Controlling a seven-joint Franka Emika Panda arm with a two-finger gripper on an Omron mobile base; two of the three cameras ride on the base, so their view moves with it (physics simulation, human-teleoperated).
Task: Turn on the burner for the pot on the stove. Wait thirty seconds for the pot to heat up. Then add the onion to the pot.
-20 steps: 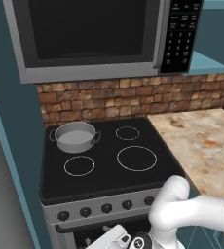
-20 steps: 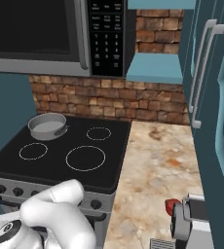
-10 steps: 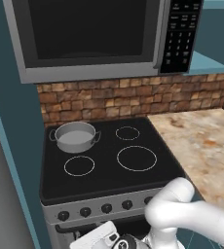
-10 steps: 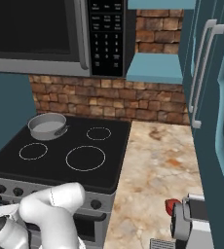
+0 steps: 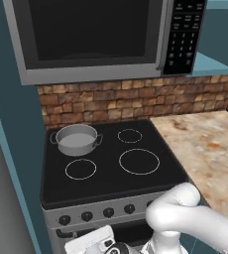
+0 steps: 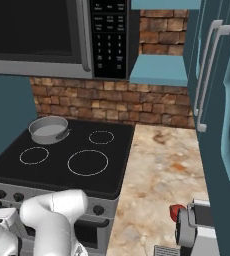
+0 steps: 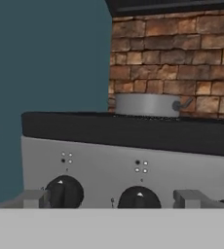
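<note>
Below the black glass-topped steel stove [image 5: 111, 173], the white arm's two-finger gripper [image 7: 111, 199] is hovering wide open and empty, facing the black knobs [image 7: 63, 192]; it should be centring on one knob. Small grey metal pot [image 5: 76, 140] is sitting rear-left; small red onion [image 6: 176, 212] is lying on the counter.

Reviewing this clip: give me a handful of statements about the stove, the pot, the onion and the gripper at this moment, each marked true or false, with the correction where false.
1. The pot sits on the back left zone of the stove. True.
2. The onion is already inside the pot. False: it lies on the counter to the right of the stove, near the front edge, beside a grey appliance.
3. The gripper faces the knobs on the stove's front, jaws open. True.
4. The gripper is closed around a knob. False: its fingertips stand wide apart and hold nothing.
5. A second pot stands on the front right ring. False: that ring is bare.
</note>
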